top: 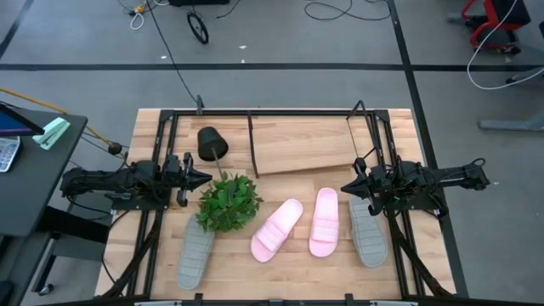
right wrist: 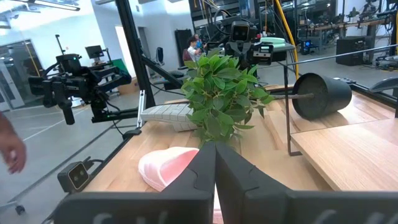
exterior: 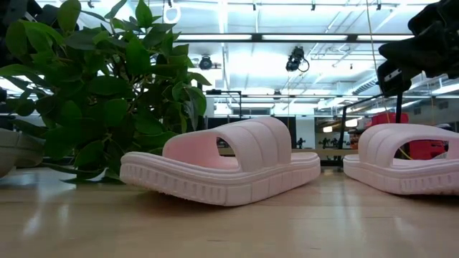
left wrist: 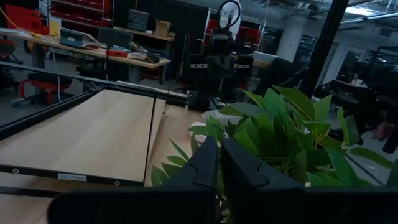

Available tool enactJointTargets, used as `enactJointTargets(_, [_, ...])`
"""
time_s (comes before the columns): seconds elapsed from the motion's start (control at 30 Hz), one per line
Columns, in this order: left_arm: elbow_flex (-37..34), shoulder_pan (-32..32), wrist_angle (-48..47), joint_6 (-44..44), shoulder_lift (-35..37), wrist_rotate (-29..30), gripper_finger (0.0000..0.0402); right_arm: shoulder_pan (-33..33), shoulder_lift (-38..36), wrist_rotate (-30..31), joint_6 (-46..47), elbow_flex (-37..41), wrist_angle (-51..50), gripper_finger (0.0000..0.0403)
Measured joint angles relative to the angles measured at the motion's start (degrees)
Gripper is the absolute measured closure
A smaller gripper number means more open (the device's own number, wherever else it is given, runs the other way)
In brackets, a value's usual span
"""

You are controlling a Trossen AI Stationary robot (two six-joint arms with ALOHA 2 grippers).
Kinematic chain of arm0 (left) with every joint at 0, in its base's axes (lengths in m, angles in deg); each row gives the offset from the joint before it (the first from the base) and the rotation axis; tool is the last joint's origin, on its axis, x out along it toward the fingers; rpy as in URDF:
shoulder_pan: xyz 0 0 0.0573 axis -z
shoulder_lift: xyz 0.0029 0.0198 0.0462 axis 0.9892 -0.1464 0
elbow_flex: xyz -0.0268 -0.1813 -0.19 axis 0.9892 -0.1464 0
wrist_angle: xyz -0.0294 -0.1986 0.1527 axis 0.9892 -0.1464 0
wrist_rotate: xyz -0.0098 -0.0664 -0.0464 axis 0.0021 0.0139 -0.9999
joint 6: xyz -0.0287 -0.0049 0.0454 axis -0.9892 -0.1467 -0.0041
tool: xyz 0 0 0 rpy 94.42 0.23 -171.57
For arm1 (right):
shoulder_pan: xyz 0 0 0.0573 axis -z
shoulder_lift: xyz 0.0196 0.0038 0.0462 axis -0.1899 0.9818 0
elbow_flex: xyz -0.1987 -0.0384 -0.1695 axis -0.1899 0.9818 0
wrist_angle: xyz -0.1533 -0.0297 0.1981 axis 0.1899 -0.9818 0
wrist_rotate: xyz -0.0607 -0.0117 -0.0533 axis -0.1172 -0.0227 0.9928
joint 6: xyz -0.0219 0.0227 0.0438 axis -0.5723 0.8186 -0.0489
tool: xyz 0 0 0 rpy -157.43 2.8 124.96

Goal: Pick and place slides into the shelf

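Four foam slides, two pink (top: 277, 229) (top: 324, 222) and two grey (top: 195, 253) (top: 368, 232), lie on the wooden bench (top: 146, 136), off the black-rod shelf (top: 306, 146). Both claws, left (top: 201, 179) and right (top: 347, 188), hover shut and empty beside them.

Slides (top: 277, 229) on table (top: 425, 255) before shelf (top: 306, 151)

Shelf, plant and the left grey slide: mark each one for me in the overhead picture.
Shelf (top: 306, 151): high view, on its slanted wooden board.
Plant (top: 228, 202): high view, on the middle of the leaves.
Left grey slide (top: 195, 253): high view, on its wide strap.
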Motion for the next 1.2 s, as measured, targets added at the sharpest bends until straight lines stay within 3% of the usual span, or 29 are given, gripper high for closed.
enactJointTargets(1.03, [0.0,0.0,0.4,0.2,0.0,0.3,0.0366,0.1,0.0,1.5,2.1,0.0,-0.1,0.0389])
enactJointTargets(1.2, [0.0,0.0,0.5,-5.1,0.0,0.3,0.0372,0.1,0.0,1.6,10.8,0.0,-0.1,0.0389])
